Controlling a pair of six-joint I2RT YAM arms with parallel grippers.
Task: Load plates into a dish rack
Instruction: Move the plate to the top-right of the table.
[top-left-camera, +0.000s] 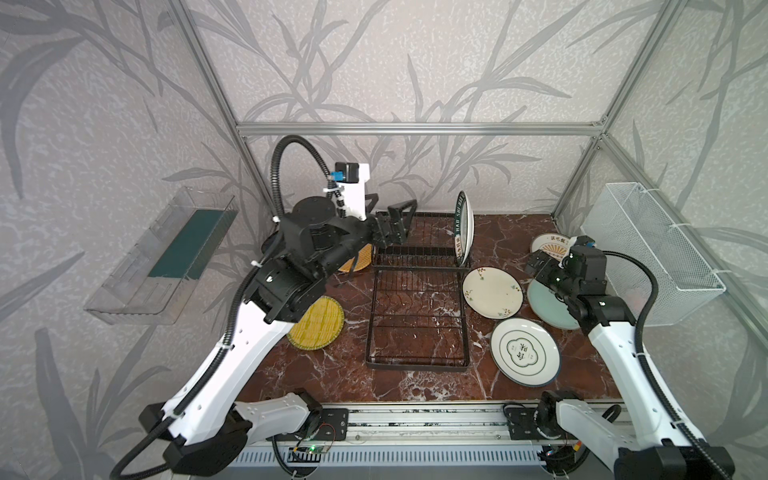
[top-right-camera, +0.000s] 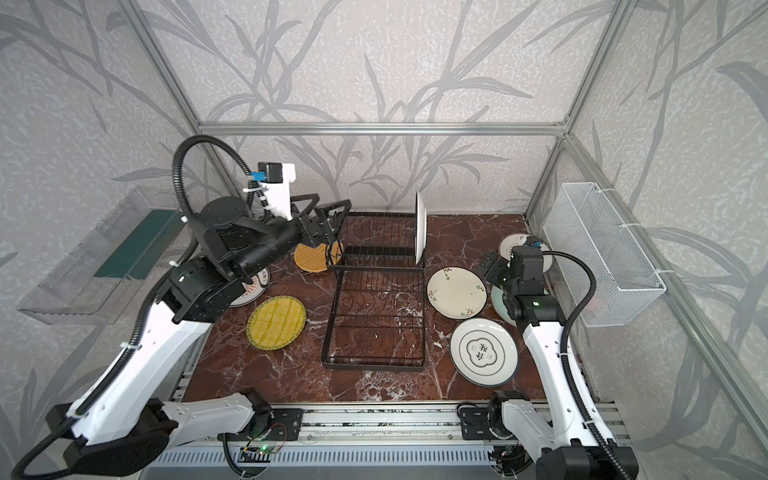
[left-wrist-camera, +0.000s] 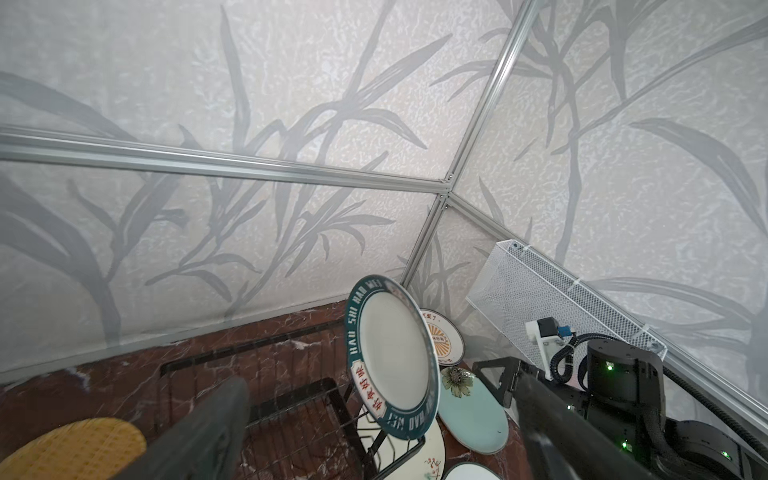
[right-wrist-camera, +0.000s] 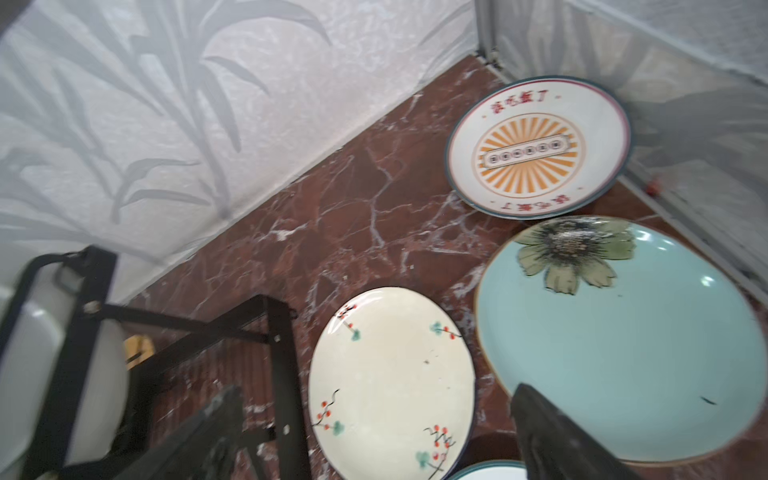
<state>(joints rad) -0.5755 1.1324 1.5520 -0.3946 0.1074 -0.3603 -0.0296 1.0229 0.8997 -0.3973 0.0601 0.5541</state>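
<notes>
The black wire dish rack (top-left-camera: 417, 316) lies mid-table, its raised slotted section (top-left-camera: 419, 243) at the back. A lettered-rim plate (top-left-camera: 466, 227) stands upright in the section's right end, clear of my fingers in the left wrist view (left-wrist-camera: 392, 361). My left gripper (top-left-camera: 390, 212) hovers open and empty over the section's left end. Right of the rack lie the cream floral plate (top-left-camera: 492, 292), teal plate (top-left-camera: 548, 309), green-emblem plate (top-left-camera: 524, 351) and sunburst plate (top-left-camera: 549, 244). My right gripper (right-wrist-camera: 374, 392) hangs open and empty above the cream plate (right-wrist-camera: 390, 374). Left lie two woven plates (top-left-camera: 318, 324) (top-right-camera: 311, 257).
Another plate (top-right-camera: 254, 286) peeks out from under my left arm. A white mesh basket (top-left-camera: 652, 249) hangs on the right wall and a clear plastic bin (top-left-camera: 166, 257) on the left wall. A metal rail (top-left-camera: 415, 419) runs along the front edge.
</notes>
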